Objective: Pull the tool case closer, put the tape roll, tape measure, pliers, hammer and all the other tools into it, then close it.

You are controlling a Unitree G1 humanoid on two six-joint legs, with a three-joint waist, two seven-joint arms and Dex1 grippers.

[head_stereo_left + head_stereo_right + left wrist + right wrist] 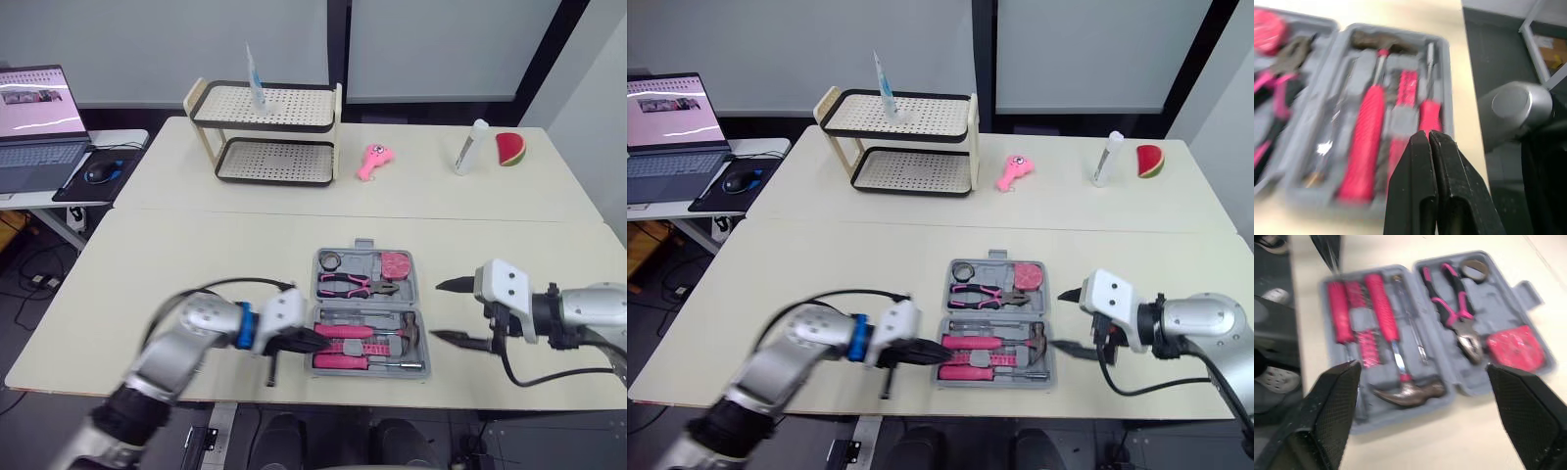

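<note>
Left eye view, with the right eye's matching scene: an open grey tool case (364, 247) lies flat at the middle of the table's (196, 264) near edge. Its far half carries a tape roll (331, 260), a pink tape measure (395, 264) and pink-handled pliers (355, 285). Its near half carries a hammer (377, 333) and a screwdriver (367, 363). The left gripper (323, 343) extends from the near left, forearm low, with its tip at the case's left rim. The right gripper (443, 310) hangs just beside the right rim, pointing at the case, fingers spread wide and empty. Farther back stand a two-tier rack (265, 132), a pink toy (372, 162), a white bottle (471, 147) and a watermelon slice (509, 149).

Left wrist view: the left gripper's fingers (1415, 186) are pressed together with nothing between them. Their tips sit over the screwdriver's pink handle, with the hammer's ribbed grip alongside. Whether they touch it cannot be told.

Right wrist view: the whole case lies ahead of the wide-set fingers (1332, 406). The hammer's dark claw head is at the end nearest this gripper, and the pliers' nose points toward the tape measure.
</note>
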